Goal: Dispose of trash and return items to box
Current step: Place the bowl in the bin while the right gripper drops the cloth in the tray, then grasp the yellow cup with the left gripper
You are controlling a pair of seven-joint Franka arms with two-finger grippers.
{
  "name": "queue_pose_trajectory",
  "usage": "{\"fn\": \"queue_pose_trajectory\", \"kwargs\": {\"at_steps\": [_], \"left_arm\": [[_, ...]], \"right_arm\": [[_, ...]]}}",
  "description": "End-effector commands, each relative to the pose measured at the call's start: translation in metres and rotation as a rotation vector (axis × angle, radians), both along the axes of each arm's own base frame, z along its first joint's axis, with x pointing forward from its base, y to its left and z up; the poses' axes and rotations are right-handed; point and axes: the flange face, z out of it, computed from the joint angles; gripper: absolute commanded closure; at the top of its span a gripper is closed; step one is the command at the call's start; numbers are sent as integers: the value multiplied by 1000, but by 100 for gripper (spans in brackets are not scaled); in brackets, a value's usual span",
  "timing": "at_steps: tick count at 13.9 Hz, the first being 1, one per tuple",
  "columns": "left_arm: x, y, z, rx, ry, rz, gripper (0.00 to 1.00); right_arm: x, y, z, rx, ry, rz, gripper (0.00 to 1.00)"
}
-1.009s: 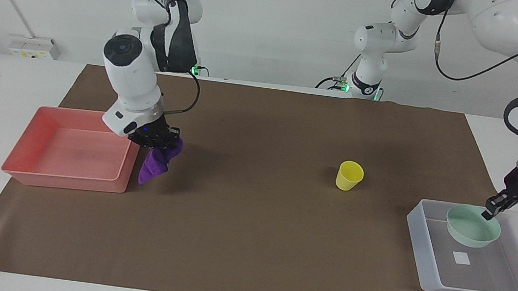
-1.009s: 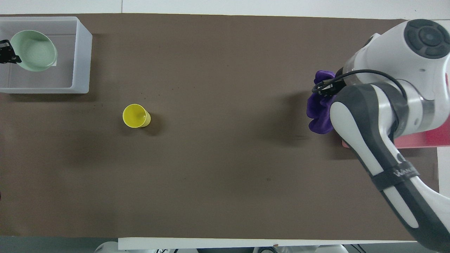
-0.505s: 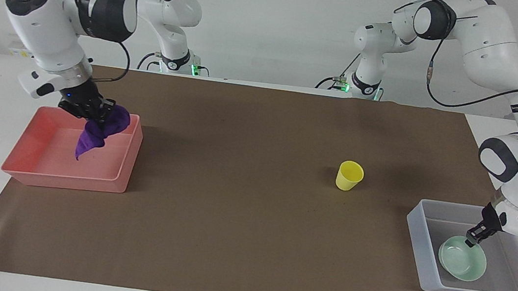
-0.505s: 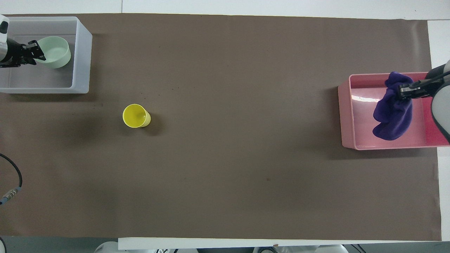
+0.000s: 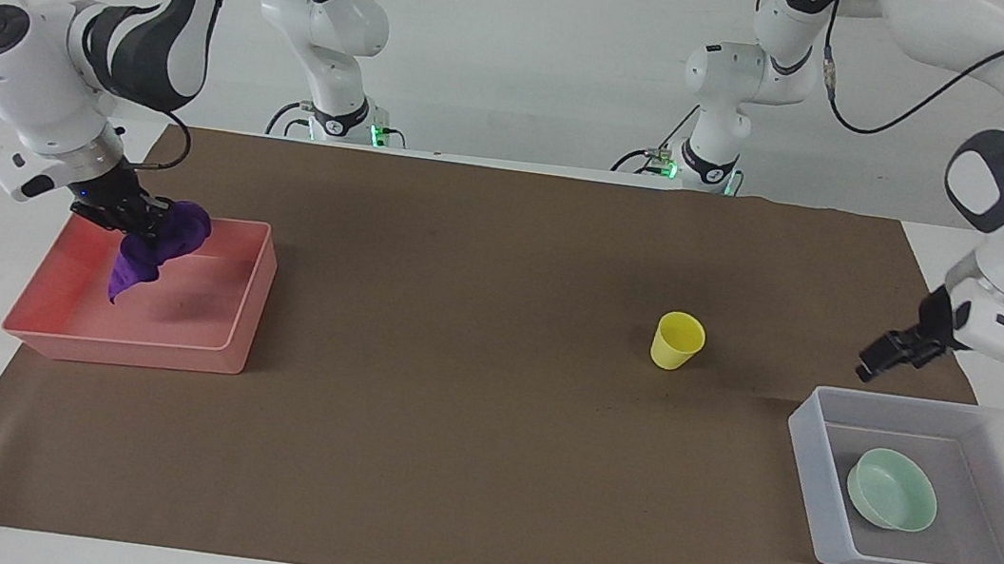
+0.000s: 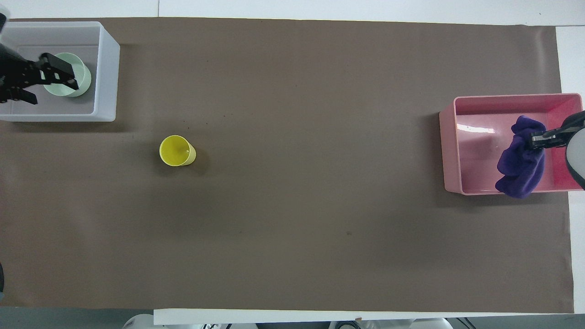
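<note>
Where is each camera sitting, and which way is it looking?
Facing view: high across the table, facing the robots; both whole arms show, right gripper holding the purple rag over the pink tray, left gripper above the clear box.
Overhead view: above the robots' end, looking steeply down; only the grippers show.
Shared: yellow cup, green bowl, both trays, half a turn apart.

Mid-table [image 5: 454,362]: open; only yellow cup [image 5: 678,340] stands there
Ends: pink tray [image 5: 238,326]; clear box [image 5: 809,473]
</note>
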Motion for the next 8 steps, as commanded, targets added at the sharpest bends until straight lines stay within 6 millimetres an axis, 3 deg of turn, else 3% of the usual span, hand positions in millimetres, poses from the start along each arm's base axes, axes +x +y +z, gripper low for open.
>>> {"fn": "queue_pose_trajectory", "kwargs": {"at_steps": [1, 2, 3, 4, 5, 8], "left_arm": [[-71, -46, -57, 28, 79, -58, 4], [-95, -50, -80, 26, 84, -73, 4], [-110, -57, -92, 19, 50, -80, 4], [-122, -62, -107, 13, 20, -70, 4], [-129, -75, -118, 7, -8, -61, 4], [-130, -99, -137, 7, -23, -43, 5]], "right_arm": [[2, 0, -26, -11, -21, 20, 97], [-1, 1, -37, -7, -7, 20, 90], [-1, 7, -44, -5, -1, 22, 89], [-1, 7, -46, -8, -12, 22, 80], [1, 6, -42, -8, -12, 28, 62], [5, 9, -36, -9, -20, 33, 25]]}}
